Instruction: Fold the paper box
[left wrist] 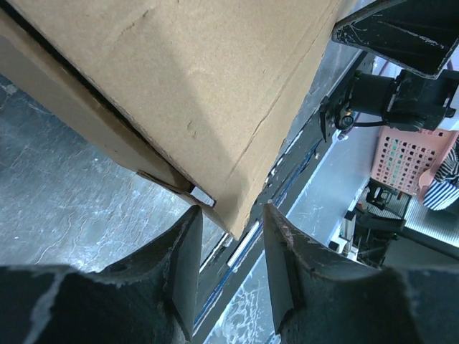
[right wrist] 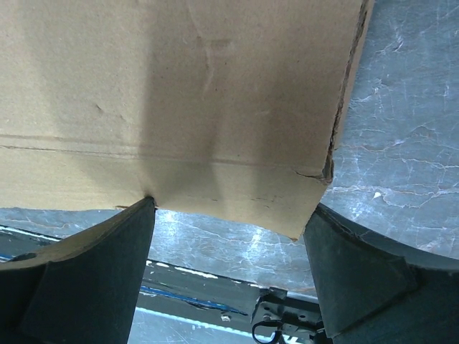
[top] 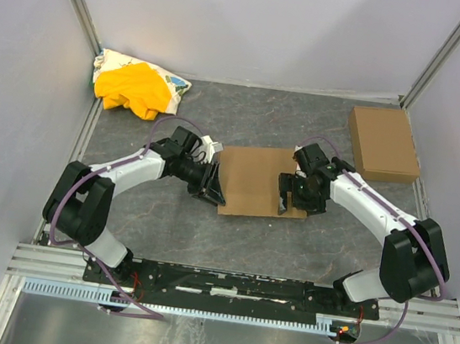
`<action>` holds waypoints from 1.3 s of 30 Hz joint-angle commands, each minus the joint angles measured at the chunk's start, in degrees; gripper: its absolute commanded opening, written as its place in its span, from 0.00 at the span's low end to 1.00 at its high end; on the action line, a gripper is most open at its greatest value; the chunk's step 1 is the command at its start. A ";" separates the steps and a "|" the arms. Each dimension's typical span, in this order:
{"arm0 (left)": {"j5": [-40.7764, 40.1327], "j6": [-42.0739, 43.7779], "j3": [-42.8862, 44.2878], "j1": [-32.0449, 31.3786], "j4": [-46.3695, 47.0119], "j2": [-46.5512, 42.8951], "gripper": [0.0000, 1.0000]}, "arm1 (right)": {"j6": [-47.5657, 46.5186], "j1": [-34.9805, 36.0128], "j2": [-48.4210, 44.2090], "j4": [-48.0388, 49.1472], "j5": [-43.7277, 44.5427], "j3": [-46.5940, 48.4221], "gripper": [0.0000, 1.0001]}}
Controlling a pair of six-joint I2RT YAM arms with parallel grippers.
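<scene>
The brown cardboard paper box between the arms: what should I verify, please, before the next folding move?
1. Brown corrugated cardboard paper box lies on the grey table: ok.
2. Left fingers open, box corner at their gap: ok.
3. Right fingers open wide, box edge between them: ok.
4. Firm hold on the box: not ok, neither pair is closed.
5. Side tabs tucked in: cannot tell.
6. Smaller brown cardboard box apart, far right: ok.

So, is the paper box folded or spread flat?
Folded: the paper box is a compact rectangle from above, and the left wrist view shows stacked layers. Fully closed: cannot tell.
</scene>
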 commanded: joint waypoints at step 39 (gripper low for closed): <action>7.94 -7.20 -3.31 1.16 11.94 -1.04 0.44 | -0.09 -1.14 3.04 1.10 -6.49 6.62 0.92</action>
